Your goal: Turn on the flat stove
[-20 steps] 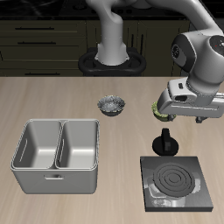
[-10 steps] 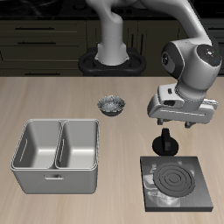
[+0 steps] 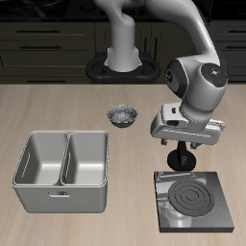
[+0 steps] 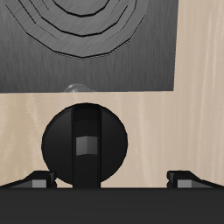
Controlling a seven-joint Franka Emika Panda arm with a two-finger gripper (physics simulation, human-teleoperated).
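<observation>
The flat stove (image 3: 216,219) is a dark-grey square plate near the table's front edge, and its concentric-ring burner (image 3: 193,199) is dark. Its black round knob (image 3: 181,159) stands at the stove's back edge. My gripper (image 3: 184,146) hangs just above the knob, open, with a finger on each side of it and nothing held. In the wrist view the knob (image 4: 85,149) sits between the fingertips (image 4: 39,179), nearer to one than the other. The gripper (image 4: 114,178) is not touching it, and the burner rings (image 4: 87,26) lie beyond.
A grey two-basin metal sink (image 3: 21,178) stands beside the stove near the front edge. A small metal bowl (image 3: 123,115) sits farther back at mid-table. The robot's base (image 3: 122,65) is at the table's back.
My gripper has come down and moved sideways toward the table's middle, from behind and above the stove to just over the knob. The knob and burner look unchanged.
</observation>
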